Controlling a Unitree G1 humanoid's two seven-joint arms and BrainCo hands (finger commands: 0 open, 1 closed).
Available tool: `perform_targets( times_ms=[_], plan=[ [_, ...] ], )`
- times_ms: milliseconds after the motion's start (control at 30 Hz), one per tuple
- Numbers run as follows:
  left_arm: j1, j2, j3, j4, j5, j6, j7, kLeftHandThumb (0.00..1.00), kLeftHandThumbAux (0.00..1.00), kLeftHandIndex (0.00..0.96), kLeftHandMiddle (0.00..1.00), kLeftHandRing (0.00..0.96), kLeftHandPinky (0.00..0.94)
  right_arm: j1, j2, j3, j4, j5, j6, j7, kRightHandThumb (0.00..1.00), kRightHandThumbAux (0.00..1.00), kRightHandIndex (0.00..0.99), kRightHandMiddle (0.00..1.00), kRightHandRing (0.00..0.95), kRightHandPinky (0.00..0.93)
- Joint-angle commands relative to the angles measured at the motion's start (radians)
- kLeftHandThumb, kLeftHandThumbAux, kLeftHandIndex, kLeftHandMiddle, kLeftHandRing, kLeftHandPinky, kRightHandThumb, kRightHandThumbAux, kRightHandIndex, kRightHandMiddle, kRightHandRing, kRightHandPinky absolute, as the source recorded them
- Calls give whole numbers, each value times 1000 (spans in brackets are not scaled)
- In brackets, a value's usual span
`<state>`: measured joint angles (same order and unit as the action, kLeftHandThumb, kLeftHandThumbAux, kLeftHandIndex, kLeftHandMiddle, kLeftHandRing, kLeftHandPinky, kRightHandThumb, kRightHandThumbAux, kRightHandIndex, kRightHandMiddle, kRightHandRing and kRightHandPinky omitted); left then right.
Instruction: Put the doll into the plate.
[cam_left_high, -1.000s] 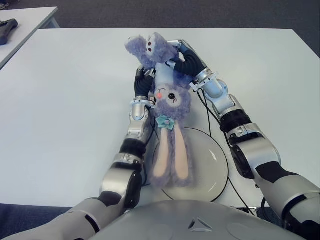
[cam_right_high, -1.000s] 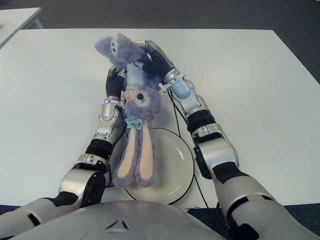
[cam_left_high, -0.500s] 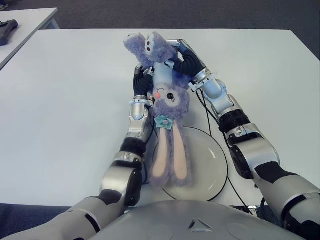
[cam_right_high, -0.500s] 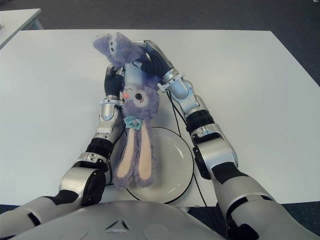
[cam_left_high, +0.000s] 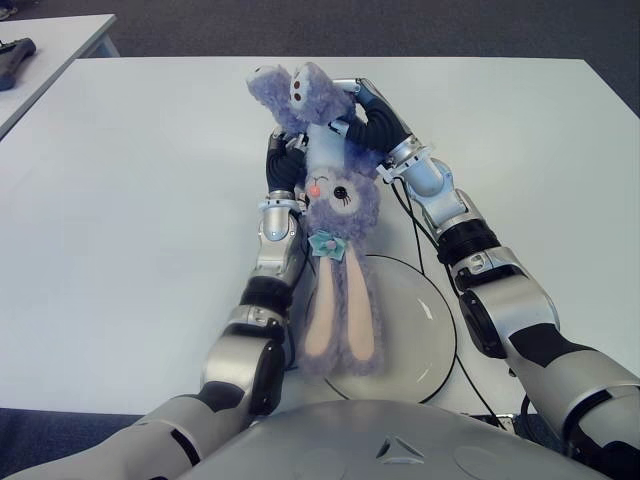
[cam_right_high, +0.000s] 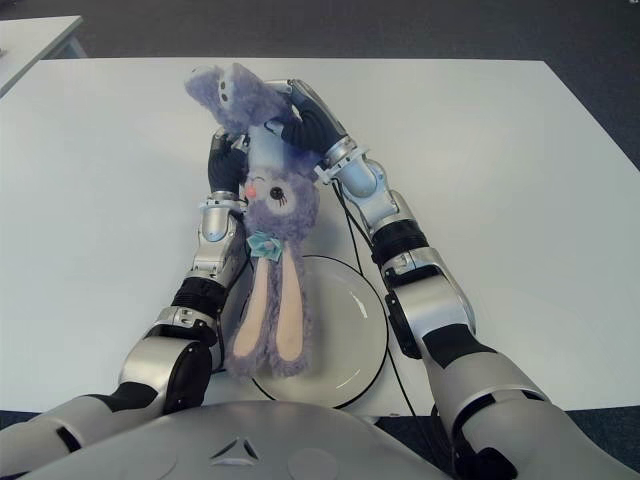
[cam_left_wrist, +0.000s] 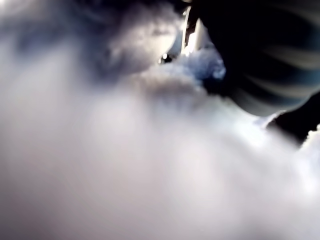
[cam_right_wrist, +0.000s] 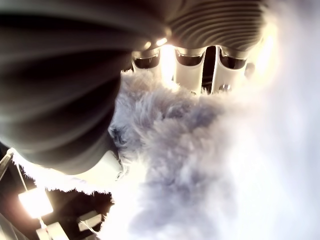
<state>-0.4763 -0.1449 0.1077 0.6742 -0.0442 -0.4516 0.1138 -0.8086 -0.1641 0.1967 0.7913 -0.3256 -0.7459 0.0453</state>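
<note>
Purple plush doll (cam_left_high: 335, 215) hangs head-down between both hands, long axis running away from the robot, ears trailing onto the plate (cam_left_high: 425, 330). Left hand (cam_left_high: 285, 165) and right hand (cam_left_high: 370, 125) each grasp its body above the white bench (cam_left_high: 130, 200).

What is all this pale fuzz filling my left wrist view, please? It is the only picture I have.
Observer: It is the purple rabbit doll, pressed close against your left hand, which grips its body from the left side.
Operator: Thank you. Is the right hand on it too?
Observer: Yes, the right hand is wrapped around the body from the other side; the right wrist view shows its fingers dug into the fur.
Operator: And where is the plate, please?
Observer: The white plate sits on the table close to the robot's chest, with the doll's long ears showing over its left part.
</note>
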Motion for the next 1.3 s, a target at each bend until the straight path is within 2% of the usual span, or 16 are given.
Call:
perform_targets(
  times_ms=[33, 333, 633, 867, 1067, 1300],
  plan=[
    [80, 7, 11, 13, 2, 37, 28, 696, 714, 436, 818, 829, 825, -4, 11, 2, -13, 20, -35, 8, 698, 718, 439, 820, 822, 819],
    [159, -13, -26, -142, 38, 27, 30, 697, 714, 436, 827, 843, 836, -8, 8, -2, -13, 14, -47, -6, 696, 719, 438, 826, 825, 820],
    [238, -23, -89, -342, 35, 69, 17, 700, 713, 437, 829, 849, 838, -18, 4, -13, -26, 3, -60, -35, 694, 720, 438, 827, 825, 821],
    [244, -5, -114, -391, 15, 84, 3, 701, 713, 437, 825, 850, 829, -22, 1, -16, -38, -5, -57, -51, 695, 720, 438, 825, 822, 819],
    [222, 26, -127, -410, 11, 103, -5, 700, 715, 436, 816, 845, 838, -20, -1, -21, -61, -18, -33, -62, 697, 719, 439, 823, 820, 819],
    [228, 45, -143, -470, 18, 146, -19, 701, 714, 436, 803, 839, 842, -7, -10, -23, -99, -33, -8, -70, 696, 719, 439, 822, 819, 817]
  ],
)
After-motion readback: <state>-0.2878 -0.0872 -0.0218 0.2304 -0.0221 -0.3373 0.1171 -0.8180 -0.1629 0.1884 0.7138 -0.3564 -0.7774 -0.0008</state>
